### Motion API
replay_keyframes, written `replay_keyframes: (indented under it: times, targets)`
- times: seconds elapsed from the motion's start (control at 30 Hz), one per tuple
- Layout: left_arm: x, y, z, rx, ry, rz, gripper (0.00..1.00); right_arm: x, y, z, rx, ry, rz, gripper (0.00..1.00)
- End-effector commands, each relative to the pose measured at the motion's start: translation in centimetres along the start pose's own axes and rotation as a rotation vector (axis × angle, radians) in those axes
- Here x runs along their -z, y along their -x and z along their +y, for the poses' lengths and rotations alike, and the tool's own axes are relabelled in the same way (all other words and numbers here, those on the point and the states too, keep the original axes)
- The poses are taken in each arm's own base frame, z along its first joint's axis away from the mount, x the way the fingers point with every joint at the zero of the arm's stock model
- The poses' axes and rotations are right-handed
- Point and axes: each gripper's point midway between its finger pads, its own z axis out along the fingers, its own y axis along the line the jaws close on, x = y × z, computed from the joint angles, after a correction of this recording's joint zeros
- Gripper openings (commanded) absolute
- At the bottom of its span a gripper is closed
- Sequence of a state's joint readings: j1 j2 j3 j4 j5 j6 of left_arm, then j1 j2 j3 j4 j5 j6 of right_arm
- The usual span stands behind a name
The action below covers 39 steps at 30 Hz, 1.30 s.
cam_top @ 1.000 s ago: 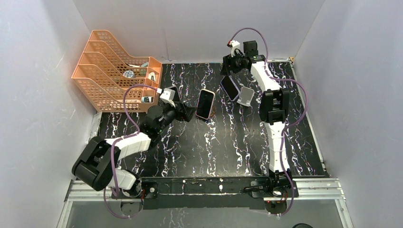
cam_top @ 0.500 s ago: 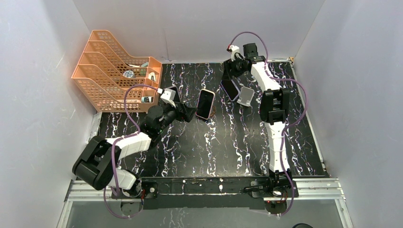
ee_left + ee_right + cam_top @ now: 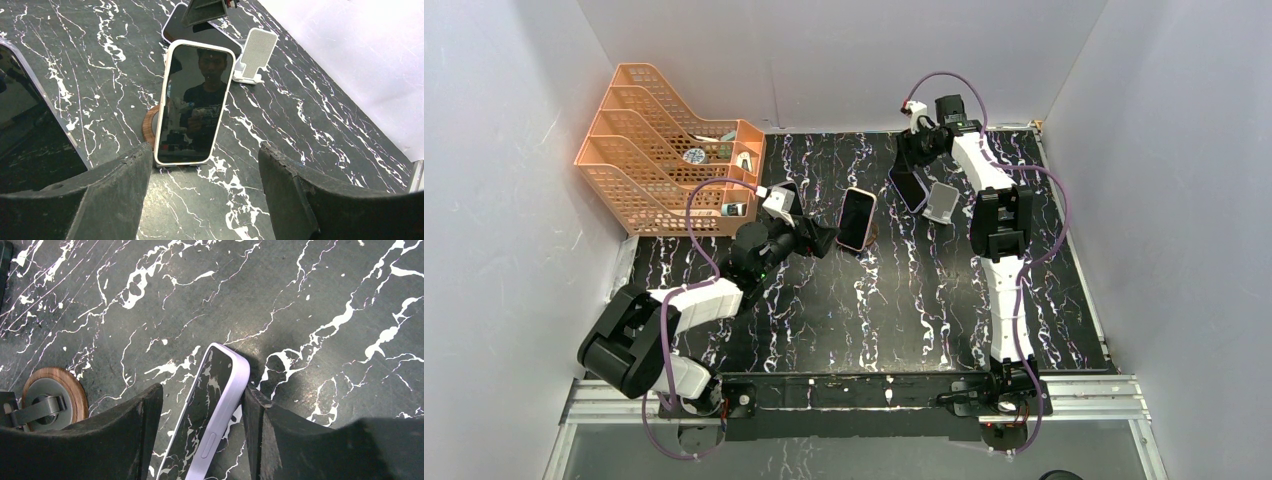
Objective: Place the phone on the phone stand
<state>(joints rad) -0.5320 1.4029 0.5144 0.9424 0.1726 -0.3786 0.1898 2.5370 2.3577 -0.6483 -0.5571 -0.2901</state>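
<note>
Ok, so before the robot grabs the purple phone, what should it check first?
1. The lilac-cased phone sits between the fingers of the right gripper: ok.
2. Both fingers press on that phone: not ok, a gap shows beside one finger.
3. The white plastic phone stand has nothing on it: ok.
4. The left gripper is open and holds nothing: ok.
5. The white-cased phone stands upright on the round wooden stand, apart from the white one: ok.
6. The lilac phone lies flat, not propped on anything: cannot tell.
</note>
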Motion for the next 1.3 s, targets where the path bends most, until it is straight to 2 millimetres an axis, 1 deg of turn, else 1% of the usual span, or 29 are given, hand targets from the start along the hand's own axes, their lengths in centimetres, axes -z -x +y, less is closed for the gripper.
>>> replay_keyframes:
  times: [0.0, 0.13, 0.27, 0.33, 0.4, 0.43, 0.5, 0.57, 0.67, 0.77, 0.8, 0.9, 1.0, 1.03, 1.1, 1.17, 1.2, 1.27]
  targets:
    - [-0.2, 1.0, -0.1, -0.012, -0.007, -0.029, 0.74, -1.3, -1.6, 0.2, -0.023, 0.048, 0.019, 0.65]
    - [-0.2, 1.0, -0.1, -0.014, -0.007, -0.031, 0.74, -1.8, -2.2, 0.3, -0.033, 0.060, 0.030, 0.63]
    - [-0.1, 0.9, 0.0, -0.017, -0.003, -0.030, 0.74, -2.2, -2.5, 0.5, -0.037, 0.065, 0.034, 0.58]
    - [-0.1, 0.9, 0.0, -0.017, -0.003, -0.030, 0.74, -2.3, -2.3, 0.6, -0.039, 0.068, 0.030, 0.49]
    - [0.0, 0.9, 0.1, -0.018, 0.000, -0.029, 0.74, -2.4, -2.3, 0.6, -0.043, 0.068, 0.025, 0.37]
    - [0.0, 0.8, 0.1, -0.018, -0.001, -0.029, 0.74, -2.4, -2.2, 0.6, -0.044, 0.068, 0.022, 0.34]
    - [0.0, 0.8, 0.1, -0.018, 0.000, -0.029, 0.74, -2.5, -2.2, 0.7, -0.046, 0.067, 0.019, 0.33]
    - [0.1, 0.8, 0.1, -0.019, 0.001, -0.029, 0.74, -2.6, -2.1, 0.7, -0.049, 0.066, 0.015, 0.28]
    - [0.1, 0.8, 0.1, -0.019, 0.003, -0.028, 0.74, -2.6, -1.7, 0.8, -0.060, 0.063, -0.007, 0.16]
    - [0.2, 0.8, 0.1, -0.019, 0.001, -0.030, 0.74, -2.2, -0.2, 1.3, -0.067, 0.071, -0.064, 0.05]
    - [0.2, 0.8, 0.1, -0.019, 0.000, -0.030, 0.74, -1.6, 0.7, 1.6, -0.061, 0.071, -0.092, 0.01]
    - [0.3, 1.0, 0.0, -0.022, -0.001, -0.037, 0.74, -0.2, 3.1, 2.2, -0.038, 0.060, -0.173, 0.01]
    - [0.5, 1.2, -0.1, -0.023, 0.000, -0.043, 0.74, 2.1, 5.8, 3.0, -0.011, 0.033, -0.281, 0.01]
    - [0.6, 1.2, -0.1, -0.022, -0.001, -0.043, 0.74, 3.2, 7.5, 3.5, 0.026, 0.030, -0.349, 0.01]
    - [0.6, 1.2, -0.2, -0.020, -0.004, -0.044, 0.74, 5.1, 9.1, 4.8, 0.056, 0.032, -0.445, 0.01]
    - [0.7, 1.3, -0.2, -0.017, -0.006, -0.045, 0.74, 6.9, 10.2, 6.1, 0.069, 0.044, -0.519, 0.01]
    - [0.7, 1.4, -0.3, -0.017, -0.009, -0.047, 0.74, 7.4, 10.2, 6.7, 0.065, 0.051, -0.543, 0.01]
    - [0.9, 1.4, -0.4, -0.016, -0.010, -0.050, 0.74, 9.0, 10.9, 7.9, 0.072, 0.060, -0.602, 0.01]
